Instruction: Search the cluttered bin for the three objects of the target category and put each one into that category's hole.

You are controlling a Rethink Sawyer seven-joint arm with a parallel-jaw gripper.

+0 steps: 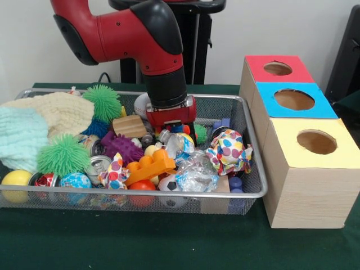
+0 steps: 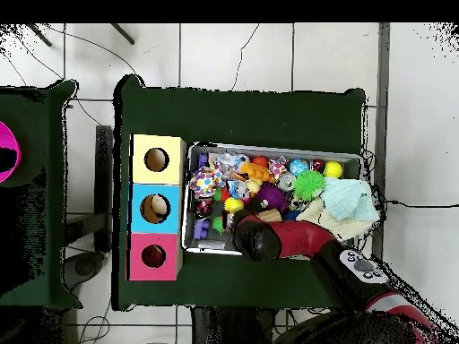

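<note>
The wire mesh bin (image 1: 169, 194) is full of mixed toys; it also shows in the overhead view (image 2: 269, 150). My gripper (image 1: 173, 129) is lowered into the clutter at the bin's far middle, under the red wrist, and its tips are hidden among the objects. In the overhead view the arm covers the gripper (image 2: 247, 235) near the bin's robot-side edge. No plush animal toy shows clearly; any are buried or hidden. The red-topped box's hole (image 1: 278, 68) is at the far end of the box row, right of the bin, and shows in the overhead view (image 2: 153, 256).
The blue-topped box (image 1: 315, 107) and yellow-topped box (image 1: 343, 152) stand beside the red one. In the bin lie green spiky balls (image 1: 63, 154), knit cloths (image 1: 22, 135), an orange brick (image 1: 151, 167), a polka-dot ball (image 1: 229, 151), crumpled plastic (image 1: 197, 171) and a yellow ball (image 1: 17, 179).
</note>
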